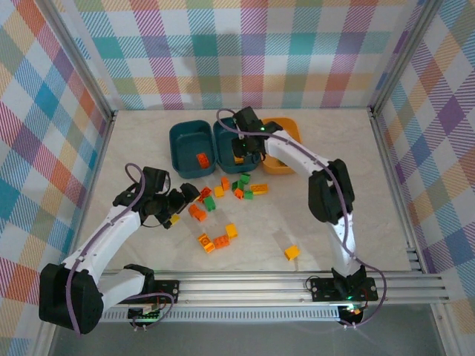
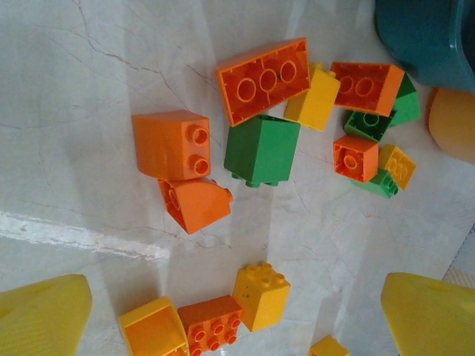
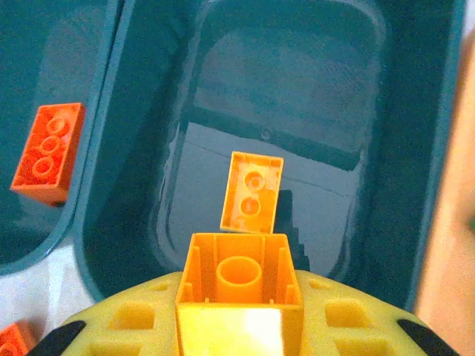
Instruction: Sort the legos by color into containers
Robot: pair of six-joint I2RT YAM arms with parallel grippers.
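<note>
We count two teal tubs (image 1: 173, 147), one orange-yellow tub (image 1: 291, 132).
Our right gripper (image 1: 243, 152) pinches one yellow brick (image 3: 239, 276); left gripper (image 1: 184, 202) gapes wide.

The top camera overlooks the whole table (image 1: 312, 222). Both wrist cameras look straight down from close: left on scattered legos (image 2: 261, 148), right into a teal tub (image 3: 404, 148).

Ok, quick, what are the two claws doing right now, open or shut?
Left gripper: open, holding nothing, above the loose bricks.
Right gripper: shut on a yellow brick, over a teal tub.
</note>
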